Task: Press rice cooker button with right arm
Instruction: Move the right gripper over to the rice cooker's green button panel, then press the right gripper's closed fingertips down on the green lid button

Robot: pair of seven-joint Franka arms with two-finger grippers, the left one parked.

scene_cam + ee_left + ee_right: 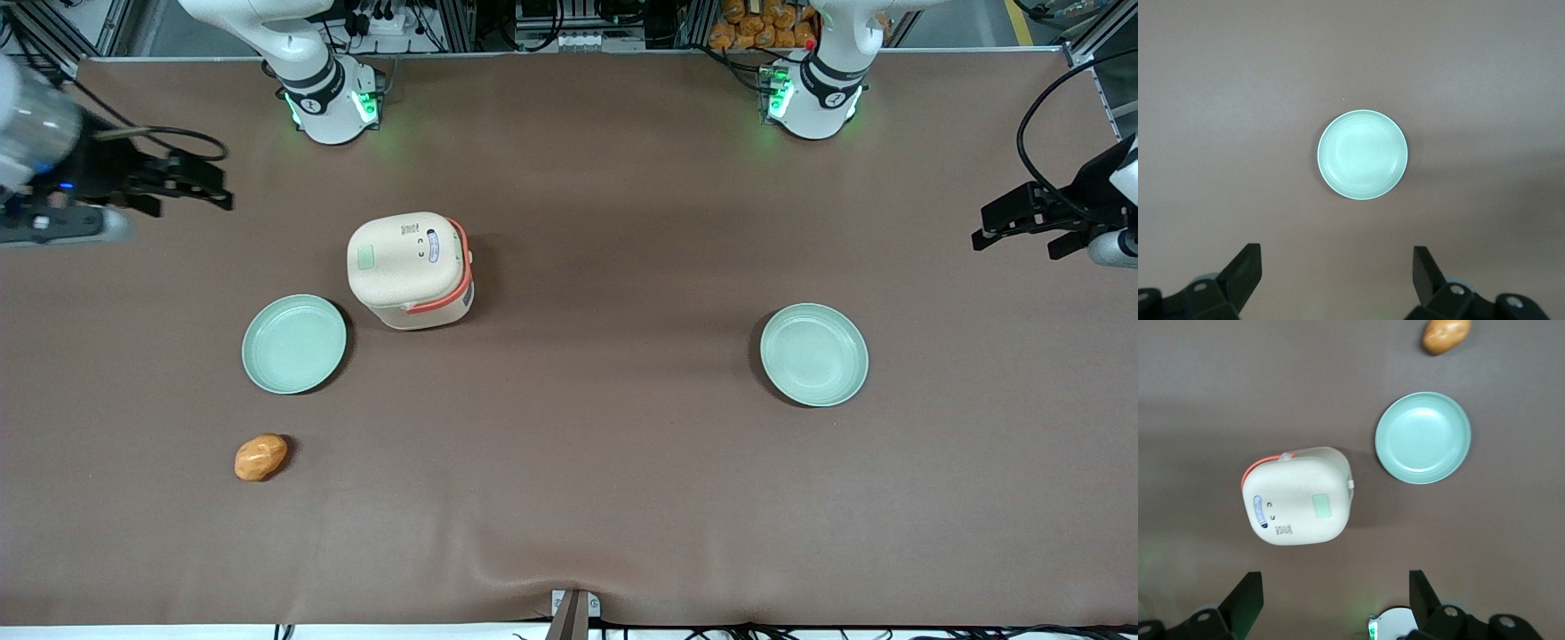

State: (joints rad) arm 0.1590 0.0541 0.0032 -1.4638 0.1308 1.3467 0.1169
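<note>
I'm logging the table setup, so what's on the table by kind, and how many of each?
Rice cooker: 1
Pale green plates: 2
Potato: 1
Total: 4
The gripper hangs open, off toward the working arm's end of the table.

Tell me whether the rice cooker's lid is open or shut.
Shut. The rice cooker stands upright with its cream lid down, no inner pot showing. The right arm's gripper, fingers open, hangs at the working arm's end, away from it.

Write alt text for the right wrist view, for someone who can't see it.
Seen from above, the closed cream rice cooker stands on the brown table, with the gripper high over it, fingers open and touching nothing. A pale green plate lies empty beside the cooker, and a potato lies just past the plate.
</note>
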